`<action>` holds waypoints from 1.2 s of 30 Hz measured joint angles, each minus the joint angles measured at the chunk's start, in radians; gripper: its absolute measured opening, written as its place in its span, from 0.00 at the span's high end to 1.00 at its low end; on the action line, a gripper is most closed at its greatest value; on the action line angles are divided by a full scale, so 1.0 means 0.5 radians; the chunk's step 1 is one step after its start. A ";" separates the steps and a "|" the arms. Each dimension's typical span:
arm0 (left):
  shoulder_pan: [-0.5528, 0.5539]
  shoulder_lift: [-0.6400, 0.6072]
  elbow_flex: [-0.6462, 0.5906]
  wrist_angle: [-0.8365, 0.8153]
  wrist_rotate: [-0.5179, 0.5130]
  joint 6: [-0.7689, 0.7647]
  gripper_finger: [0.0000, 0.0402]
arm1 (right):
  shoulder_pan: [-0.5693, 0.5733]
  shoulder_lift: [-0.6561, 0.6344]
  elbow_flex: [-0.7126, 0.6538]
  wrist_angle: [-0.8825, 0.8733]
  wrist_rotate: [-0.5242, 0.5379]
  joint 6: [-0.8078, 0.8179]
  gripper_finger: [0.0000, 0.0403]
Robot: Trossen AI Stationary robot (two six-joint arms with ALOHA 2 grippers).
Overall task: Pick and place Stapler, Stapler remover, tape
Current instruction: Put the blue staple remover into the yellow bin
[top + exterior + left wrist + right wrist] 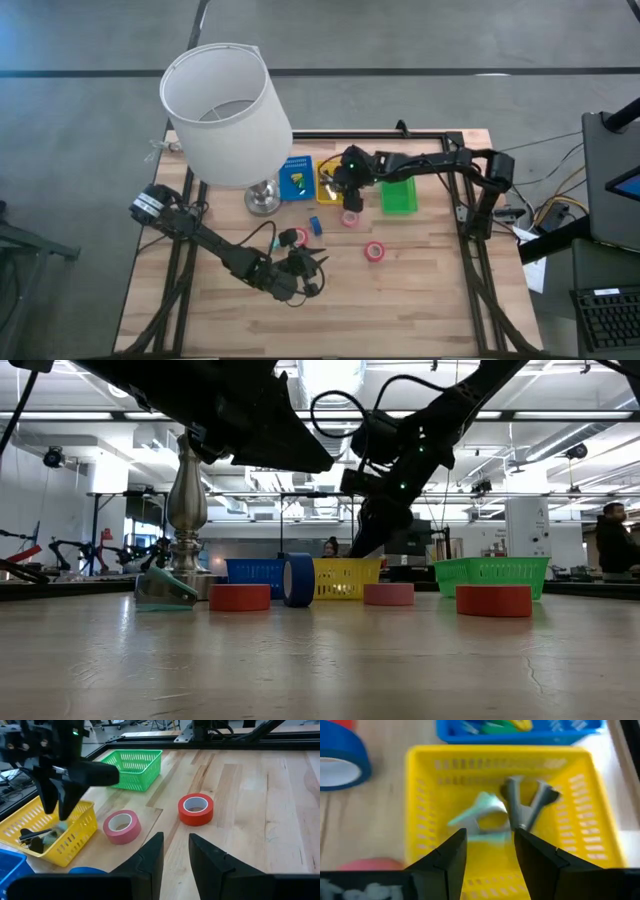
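My right gripper (347, 192) hangs over the yellow basket (600, 800) at the back of the table (430, 290), fingers spread with nothing between them. Inside the basket, directly under those fingers, lie the stapler remover (526, 802) and a pale green piece (482, 812) touching it; the green piece is blurred and I cannot name it. The blue basket (296, 177) sits just beside the yellow one on the lamp's side, the green basket (398, 195) on the other side.

My left gripper (308, 268) waits toward the near front of the table, fingers apart and empty. The front half of the table beyond it is bare wood, with open room out to the front and right edges.

Three tape rolls lie between the two grippers: a pink one (350, 218) just in front of the yellow basket, a red one (374, 251) near the middle, and a red one (301, 237) close to my left gripper. A blue roll (315, 225) stands on edge near the last.

The lamp (228, 112) and its wide shade hide the back left corner of the table from above. In the low view my right arm reaches down behind the yellow basket's top rim.
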 joint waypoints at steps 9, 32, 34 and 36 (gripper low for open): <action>-0.007 -0.001 0.002 -0.009 0.003 0.011 0.77 | 0.032 -0.123 0.000 -0.003 -0.079 -0.003 0.64; -0.031 -0.184 0.066 -1.660 0.300 -0.744 0.69 | 0.628 -0.395 -0.023 -0.063 -0.095 0.238 0.69; -0.014 -0.184 0.066 -1.714 0.314 -0.743 0.64 | 0.655 -0.372 -0.023 -0.042 -0.102 0.282 0.68; 0.008 -0.184 0.066 -1.786 0.360 -0.743 0.60 | 0.667 -0.362 -0.023 -0.039 -0.094 0.295 0.67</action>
